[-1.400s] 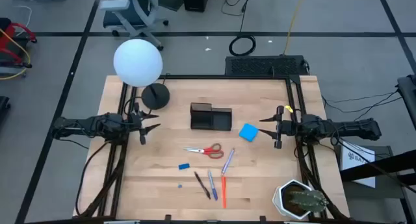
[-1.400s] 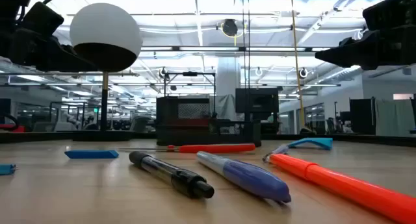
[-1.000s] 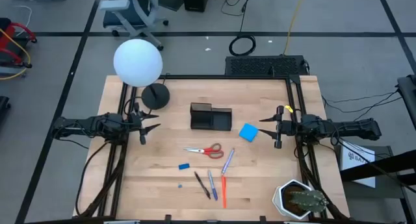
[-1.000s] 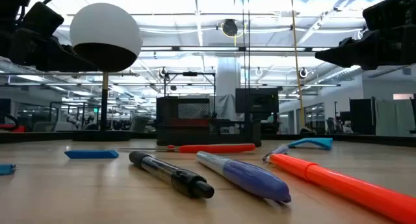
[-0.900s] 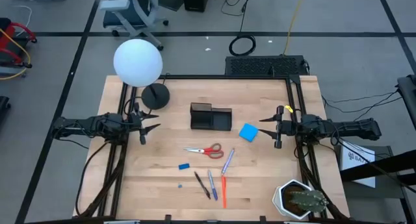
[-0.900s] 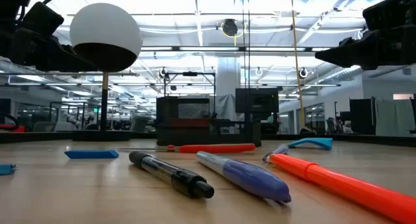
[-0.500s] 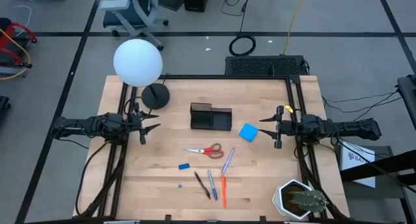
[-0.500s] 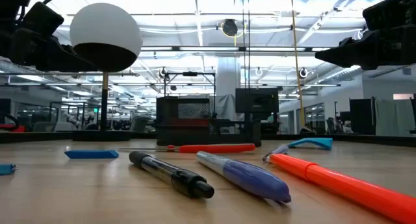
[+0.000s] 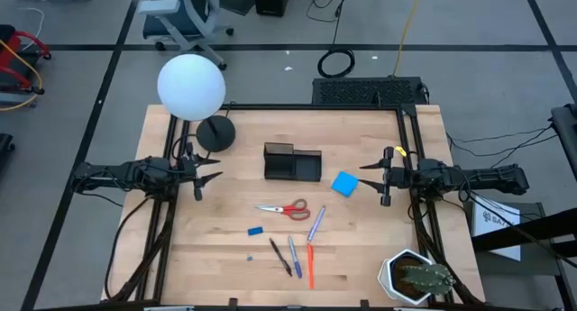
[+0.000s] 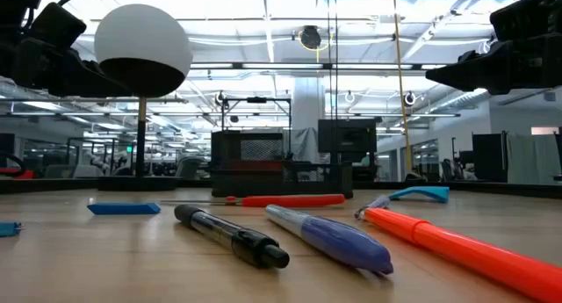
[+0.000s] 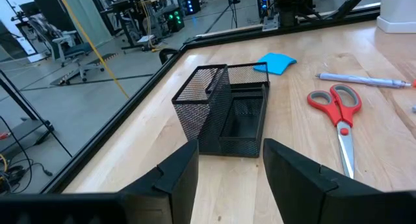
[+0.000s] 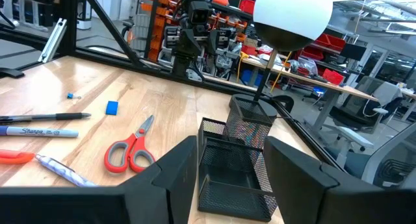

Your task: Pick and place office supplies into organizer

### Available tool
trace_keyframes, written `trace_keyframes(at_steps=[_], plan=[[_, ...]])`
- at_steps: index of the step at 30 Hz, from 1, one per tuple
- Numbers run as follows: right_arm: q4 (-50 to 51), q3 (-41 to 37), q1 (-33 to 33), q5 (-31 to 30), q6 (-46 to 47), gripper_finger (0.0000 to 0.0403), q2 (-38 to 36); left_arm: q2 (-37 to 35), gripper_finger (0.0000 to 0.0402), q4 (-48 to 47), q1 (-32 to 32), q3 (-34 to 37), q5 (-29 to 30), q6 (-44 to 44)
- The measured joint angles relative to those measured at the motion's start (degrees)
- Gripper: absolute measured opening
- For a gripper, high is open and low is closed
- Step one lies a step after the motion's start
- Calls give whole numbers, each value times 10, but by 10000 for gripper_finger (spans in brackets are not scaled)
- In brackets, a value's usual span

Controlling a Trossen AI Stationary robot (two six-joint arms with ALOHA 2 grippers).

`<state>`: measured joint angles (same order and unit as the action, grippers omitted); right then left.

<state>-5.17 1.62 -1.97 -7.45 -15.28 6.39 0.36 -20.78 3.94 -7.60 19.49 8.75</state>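
Hidden and cut-off parts — both arms parked over the table

In the low view the orange pen (image 10: 465, 250) runs off the picture's edge, and a small blue piece (image 10: 9, 227) is clipped at the opposite edge. Ahead of the left gripper (image 11: 227, 169), the grey pen (image 11: 361, 79) is cut short. Ahead of the right gripper (image 12: 227, 169), the lamp globe (image 12: 292, 13) loses its top and another orange pen (image 12: 13, 157) is mostly out of frame — the organizer (image 9: 292, 163) shows some of its insides from above.

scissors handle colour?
Red, on the scissors; clearest in the left wrist view.
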Motion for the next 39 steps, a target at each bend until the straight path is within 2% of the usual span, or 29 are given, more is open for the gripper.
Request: trace_keyframes(at_steps=[39], plan=[[0, 0, 0, 0, 0, 169, 0, 0, 179, 0, 0, 0, 0, 0]])
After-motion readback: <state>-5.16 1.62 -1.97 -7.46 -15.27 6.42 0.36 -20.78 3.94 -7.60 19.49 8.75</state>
